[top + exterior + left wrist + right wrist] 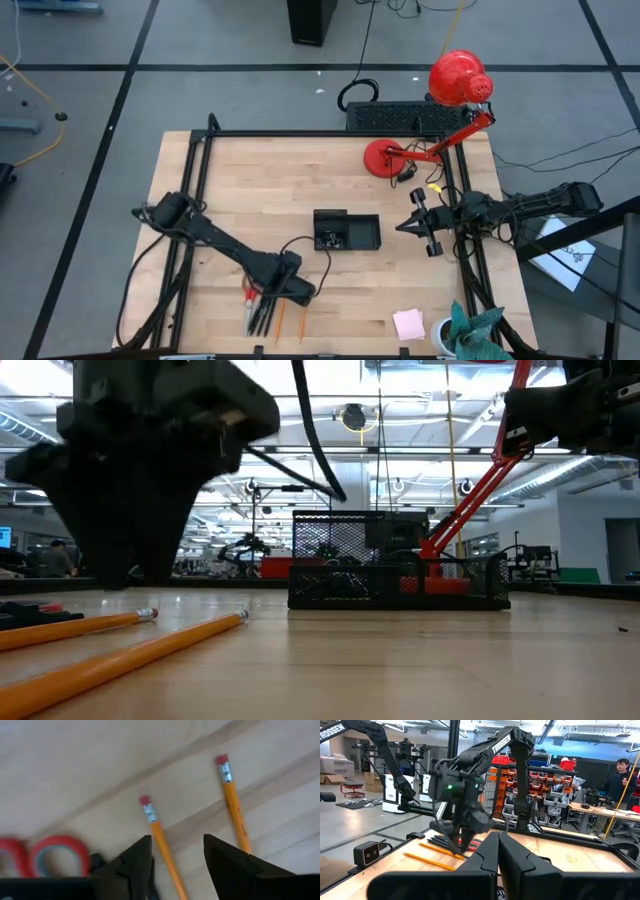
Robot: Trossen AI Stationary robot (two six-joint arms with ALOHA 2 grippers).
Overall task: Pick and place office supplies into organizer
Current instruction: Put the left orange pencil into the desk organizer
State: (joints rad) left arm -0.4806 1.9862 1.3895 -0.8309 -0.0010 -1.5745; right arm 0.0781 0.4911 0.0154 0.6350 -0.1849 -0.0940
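Left gripper (176, 862), fingers apart, poised low over the near edge of the bench, straddling an orange pencil (161, 840); a second pencil (232, 800) lies just beside, the red-handled scissors (57, 855) on the other side. For a clean pick, descend centred on the shaft and close across it. The organizer (347, 231) sits mid-bench. Right gripper (405, 227), fingers together, waits near the right edge.
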